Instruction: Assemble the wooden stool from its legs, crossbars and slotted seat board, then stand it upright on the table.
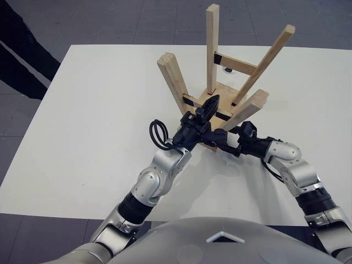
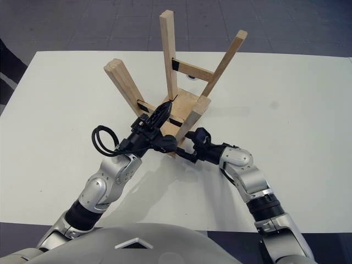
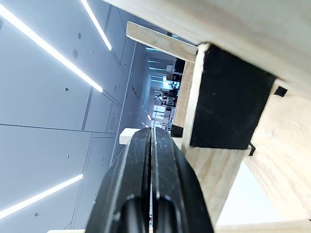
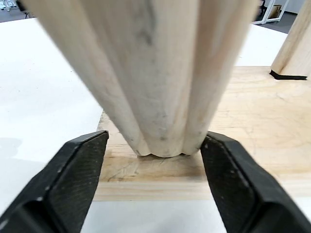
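The left pincer [image 3: 152, 145] was closed, its two fingers pressed flat together with nothing between them. It pointed up over the near edge of the seat board [image 1: 221, 91], just beside a black-wrapped crossbar joint [image 3: 228, 107] and between the two nearer legs.

The right pincer [image 4: 155, 141] stood wide. One finger [image 4: 73, 170] lay on each side of the foot of the near right leg [image 1: 247, 110], where the leg met the seat board. Whether the pads touched the wood could not be told. This pincer lay low, close to the desk [image 1: 82, 110], at the board's near corner, and the two pincers were near each other.

The stool [image 2: 184, 104] sat upside down at the middle of the desk's far half, seat board flat on the surface and all four legs splayed upward. The near left leg [image 1: 173, 80] leaned toward the robot's left, the far left leg [image 1: 212, 44] rose almost straight, and the far right leg [image 1: 269, 55] slanted out to the right. A crossbar [image 1: 236, 63] with only its left end black-wrapped joined the two far legs.
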Robot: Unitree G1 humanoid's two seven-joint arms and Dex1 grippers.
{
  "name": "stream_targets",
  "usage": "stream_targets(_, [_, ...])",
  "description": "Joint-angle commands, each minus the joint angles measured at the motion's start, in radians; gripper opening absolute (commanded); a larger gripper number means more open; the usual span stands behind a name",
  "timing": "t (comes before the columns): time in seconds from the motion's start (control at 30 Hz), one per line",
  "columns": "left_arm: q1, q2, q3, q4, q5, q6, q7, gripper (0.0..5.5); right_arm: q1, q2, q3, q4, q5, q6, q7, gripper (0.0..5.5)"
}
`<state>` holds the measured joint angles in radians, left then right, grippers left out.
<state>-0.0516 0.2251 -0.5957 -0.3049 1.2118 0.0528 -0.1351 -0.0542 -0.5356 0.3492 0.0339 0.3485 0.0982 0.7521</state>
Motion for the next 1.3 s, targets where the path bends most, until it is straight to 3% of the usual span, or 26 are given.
stream_targets(0.03, [0.084,0.039,-0.066,0.119,-0.022,-0.015,-0.071,0.1,0.063,0.0,0.085,0.022,-0.06,0.111,0.061,3.68])
stream_targets(0.33, [0.067,0.031,-0.033,-0.011,-0.028,-0.07,0.068,0.1,0.077,-0.001,0.046,-0.016,-0.041,0.142,0.058,3.68])
stream_targets(0.5, [0.034,0.009,0.034,-0.154,-0.013,-0.11,0.215,0.1,0.098,0.001,0.035,-0.027,-0.035,0.156,0.075,3.68])
stream_targets(0.7, [0.023,0.01,0.127,-0.264,-0.101,-0.159,0.248,0.1,0.11,0.009,0.005,-0.034,-0.037,0.158,0.066,3.68])
stream_targets(0.83, [0.037,0.015,0.267,-0.32,-0.227,-0.155,0.245,0.1,0.114,-0.009,-0.01,-0.032,-0.083,0.14,0.035,3.68])
stream_targets(1.07, [-0.046,0.078,0.613,-0.396,-0.414,-0.093,0.195,0.1,0.073,-0.082,-0.025,0.1,-0.188,0.094,0.057,3.68])
stream_targets(1.3, [-0.065,0.112,0.716,-0.351,-0.485,-0.121,0.208,0.1,-0.053,-0.124,-0.018,0.349,-0.287,-0.011,0.052,3.68])
